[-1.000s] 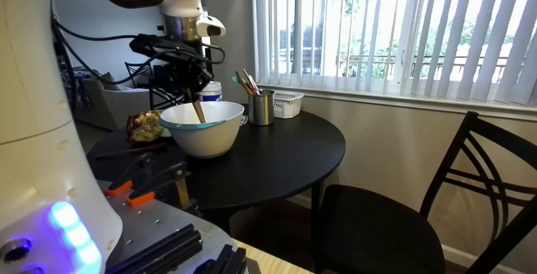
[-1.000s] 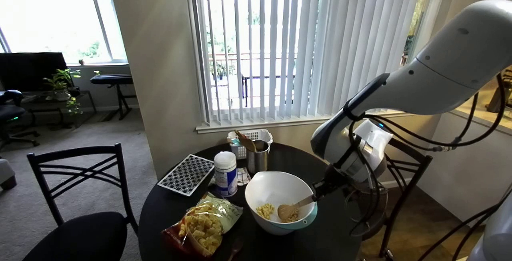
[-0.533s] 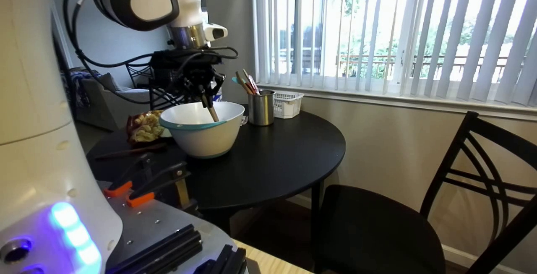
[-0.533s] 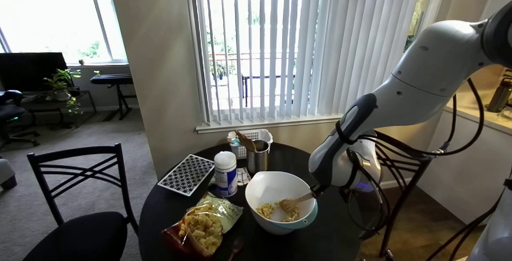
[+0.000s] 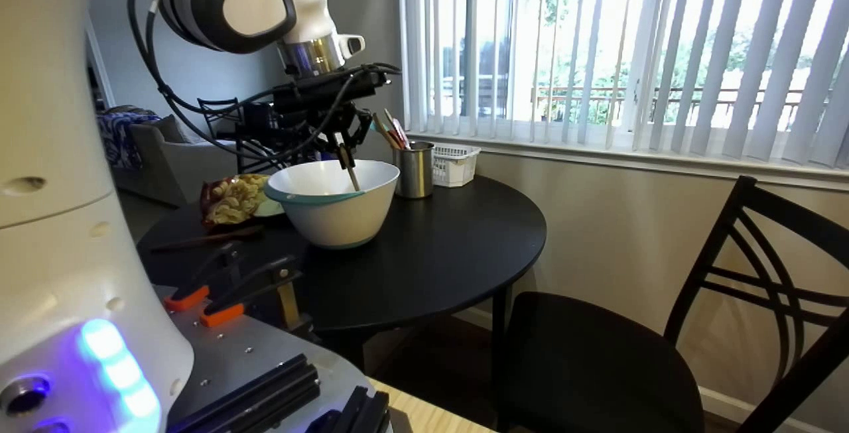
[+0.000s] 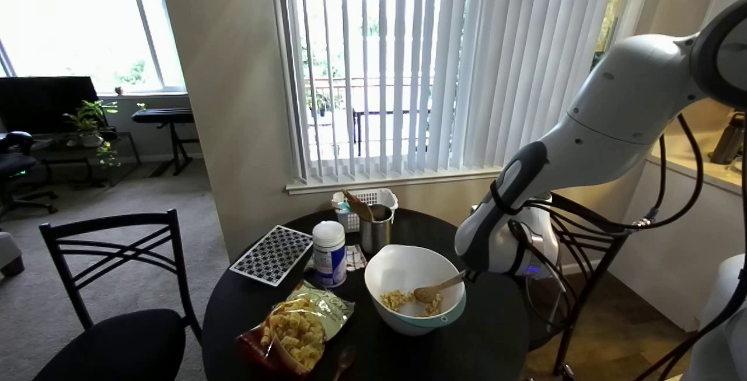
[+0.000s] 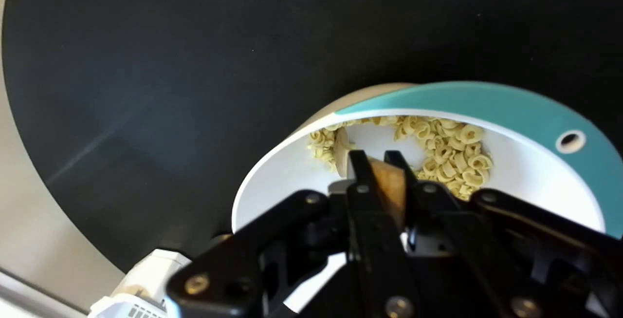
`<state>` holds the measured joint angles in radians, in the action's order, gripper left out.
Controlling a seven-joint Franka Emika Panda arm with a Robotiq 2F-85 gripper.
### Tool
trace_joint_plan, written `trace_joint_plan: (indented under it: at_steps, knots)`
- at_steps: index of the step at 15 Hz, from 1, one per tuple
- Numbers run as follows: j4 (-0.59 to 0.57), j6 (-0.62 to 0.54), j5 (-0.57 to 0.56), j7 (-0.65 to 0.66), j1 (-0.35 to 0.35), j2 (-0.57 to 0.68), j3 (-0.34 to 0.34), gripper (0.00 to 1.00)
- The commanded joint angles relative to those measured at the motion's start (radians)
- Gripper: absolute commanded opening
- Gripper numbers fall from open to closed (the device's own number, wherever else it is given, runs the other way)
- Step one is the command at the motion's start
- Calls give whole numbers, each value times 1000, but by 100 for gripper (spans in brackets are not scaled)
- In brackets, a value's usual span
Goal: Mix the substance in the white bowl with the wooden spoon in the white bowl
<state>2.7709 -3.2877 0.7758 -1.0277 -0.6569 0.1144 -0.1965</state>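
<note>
gripper (image 7: 376, 158) was clamped on the handle of the wooden spoon (image 7: 393, 184) in the wrist view, over the white bowl (image 7: 535, 181), which contained pale ring-shaped pieces (image 7: 450, 155). in an exterior view, the white bowl stood upright on the black table (image 5: 451, 241), near the metal cup (image 5: 414, 171); the handle slanted down inside the rim. in an exterior view, the spoon head lay among the pieces; a canister (image 6: 330, 261) and a bag (image 6: 297, 334) were nearby.
</note>
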Motion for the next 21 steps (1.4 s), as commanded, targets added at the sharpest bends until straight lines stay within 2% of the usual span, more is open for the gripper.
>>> trace_joint_plan:
  at_steps: [1,7,11,14,18,19,20,21]
  knots:
    - [13,-44,-18,-150,-144,24,-151,3]
    - [-29,11,-13,-347,-418,91,-406,3]
    - [-53,30,-22,-461,-638,117,-599,3]
    - [-73,64,-39,-537,-831,162,-779,3]
    - [-118,169,-100,-557,-1128,242,-1069,3]
    - [-95,129,-77,-534,-1012,185,-956,11]
    - [-107,147,-82,-535,-1072,199,-1011,11]
    - [-115,154,-82,-535,-1103,209,-1037,11]
